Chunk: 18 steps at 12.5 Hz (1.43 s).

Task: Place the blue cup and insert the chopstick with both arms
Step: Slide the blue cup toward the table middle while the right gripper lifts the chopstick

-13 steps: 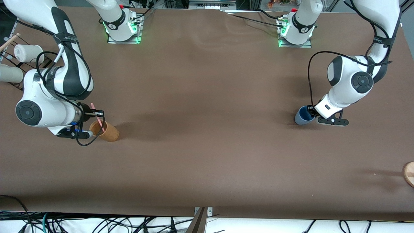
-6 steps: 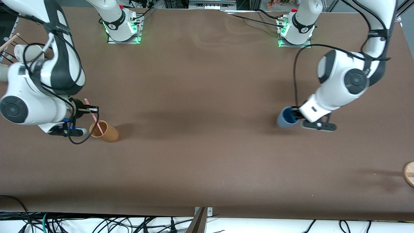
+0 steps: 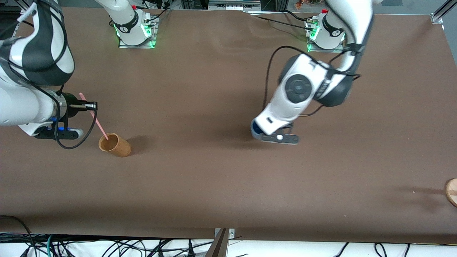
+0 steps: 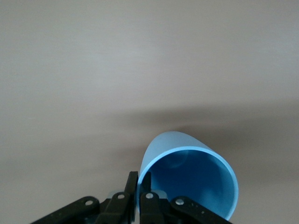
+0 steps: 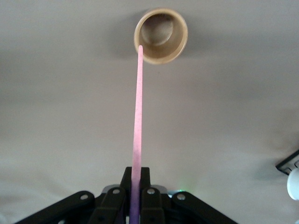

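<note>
The left claw is clamped on the rim of the small plain blue tapered cup, carried tilted over the middle of the brown-covered table; a rim pinch could let the cup swing or slip, so it lands on its side. The right claw is closed on the thin pink chopstick, whose tip hangs over the upright orange-tan cup toward the right arm's end; it may snag that rim. Cables trail under the table's near edge.
</note>
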### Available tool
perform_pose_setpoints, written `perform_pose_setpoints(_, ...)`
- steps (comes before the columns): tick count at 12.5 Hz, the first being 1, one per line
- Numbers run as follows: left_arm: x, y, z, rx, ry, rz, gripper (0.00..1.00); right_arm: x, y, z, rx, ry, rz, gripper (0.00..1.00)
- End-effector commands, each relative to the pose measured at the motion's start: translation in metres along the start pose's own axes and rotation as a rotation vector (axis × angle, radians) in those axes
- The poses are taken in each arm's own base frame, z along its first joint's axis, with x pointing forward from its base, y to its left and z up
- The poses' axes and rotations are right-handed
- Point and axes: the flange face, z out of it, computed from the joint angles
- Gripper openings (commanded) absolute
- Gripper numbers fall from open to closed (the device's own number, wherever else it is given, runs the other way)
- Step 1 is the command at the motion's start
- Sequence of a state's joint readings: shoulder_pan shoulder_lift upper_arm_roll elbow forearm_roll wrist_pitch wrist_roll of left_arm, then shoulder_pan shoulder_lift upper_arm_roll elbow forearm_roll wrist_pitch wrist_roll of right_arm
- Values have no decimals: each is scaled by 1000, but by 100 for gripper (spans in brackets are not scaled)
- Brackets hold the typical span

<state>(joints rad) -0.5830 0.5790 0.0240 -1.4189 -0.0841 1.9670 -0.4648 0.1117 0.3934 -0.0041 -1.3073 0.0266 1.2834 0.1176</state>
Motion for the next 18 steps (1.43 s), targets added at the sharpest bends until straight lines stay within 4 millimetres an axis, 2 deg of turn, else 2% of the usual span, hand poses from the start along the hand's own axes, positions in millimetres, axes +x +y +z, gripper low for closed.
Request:
perform_pose_setpoints(1,16,55,20,-9,8,-21,0,-18,-8,-22,0,-31,-28,2)
perform_pose_setpoints(3,13,91,40,-13,20,-28,0,-23,-26,-25,-4,-24,-54,2)
perform_pose_setpoints(5,8,109,55,-14,23,-33,0,-23,-25,-28,-2,-18,-55,2)
perform_pose_setpoints(10,5,122,97,-6,32,-58,0,-24,-28,-28,24,-22,-63,2)
perform_pose_setpoints(12,5,122,99,-4,29,-76,0,-24,-29,-28,24,-20,-66,2)
perform_pose_setpoints(13,7,120,98,-6,30,-82,4,-24,-29,-28,24,-21,-64,2)
perform_pose_setpoints(15,9,118,90,-15,35,-86,29,-24,-31,-28,23,-21,-65,2)
perform_pose_setpoints(17,10,118,78,-40,35,-96,100,-25,-37,-28,29,-23,-78,2)
perform_pose_setpoints(18,10,117,69,-56,32,-101,100,-27,-45,-28,54,-28,-96,2)
